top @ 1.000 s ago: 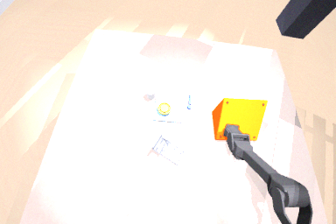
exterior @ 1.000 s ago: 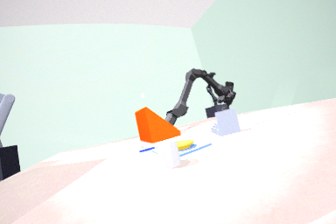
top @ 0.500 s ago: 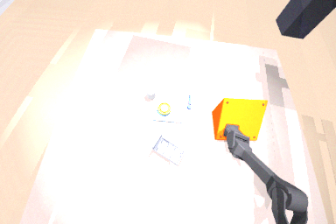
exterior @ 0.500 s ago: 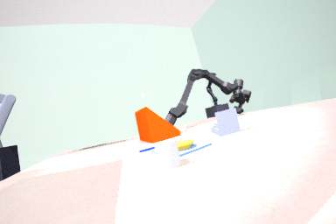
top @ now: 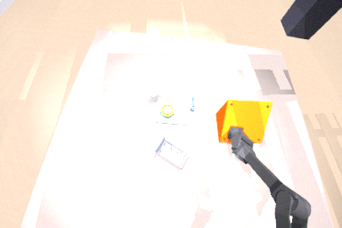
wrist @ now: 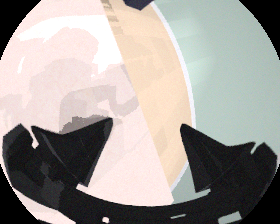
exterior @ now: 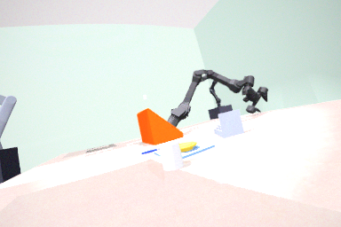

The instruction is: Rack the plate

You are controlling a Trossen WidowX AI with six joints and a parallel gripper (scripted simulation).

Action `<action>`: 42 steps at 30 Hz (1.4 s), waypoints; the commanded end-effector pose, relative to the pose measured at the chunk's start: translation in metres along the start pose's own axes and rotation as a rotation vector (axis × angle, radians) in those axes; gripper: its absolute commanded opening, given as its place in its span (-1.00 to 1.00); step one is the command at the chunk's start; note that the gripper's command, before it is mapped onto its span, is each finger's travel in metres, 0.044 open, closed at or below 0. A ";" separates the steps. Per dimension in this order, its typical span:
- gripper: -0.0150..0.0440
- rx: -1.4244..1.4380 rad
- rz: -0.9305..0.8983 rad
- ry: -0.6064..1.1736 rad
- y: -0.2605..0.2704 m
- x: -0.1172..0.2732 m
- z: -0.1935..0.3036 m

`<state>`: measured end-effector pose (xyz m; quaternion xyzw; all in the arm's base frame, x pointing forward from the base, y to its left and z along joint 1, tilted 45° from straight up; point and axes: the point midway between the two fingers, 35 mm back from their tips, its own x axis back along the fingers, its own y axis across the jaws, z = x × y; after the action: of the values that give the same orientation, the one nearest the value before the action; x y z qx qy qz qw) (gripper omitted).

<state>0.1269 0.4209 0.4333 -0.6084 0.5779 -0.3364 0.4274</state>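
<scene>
A small round yellow-rimmed piece, seemingly the plate [top: 167, 105] [exterior: 187, 146], lies near the middle of the table; glare washes out its surroundings. The pale lilac dish rack [top: 160, 146] [exterior: 231, 123] stands apart from it, with small rails and a taller wall at one end. My gripper [exterior: 259, 101] [wrist: 147, 124] is open and empty, its fingers wide apart. It hangs raised beyond the rack in the exterior view. It is out of frame in the top view. The wrist view shows table edge, floor and wall, but neither plate nor rack.
A large orange-yellow wedge [top: 247, 120] [exterior: 153, 129] stands beside the arm's lower part. A white cup [top: 153, 98] [exterior: 172, 155] and a blue slender item [top: 192, 104] [exterior: 149, 152] are near the plate. A thin blue strip [top: 171, 124] [exterior: 198, 151] lies beside it.
</scene>
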 end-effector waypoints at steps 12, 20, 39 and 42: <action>0.86 -0.273 0.035 0.379 -0.005 0.054 0.142; 0.86 -0.429 0.016 0.589 0.008 0.102 0.221; 0.86 -0.859 0.044 1.002 0.060 0.260 0.346; 0.86 -0.919 0.045 1.047 0.068 0.281 0.355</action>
<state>0.4405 0.2118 0.2182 -0.4851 0.7994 -0.3145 -0.1636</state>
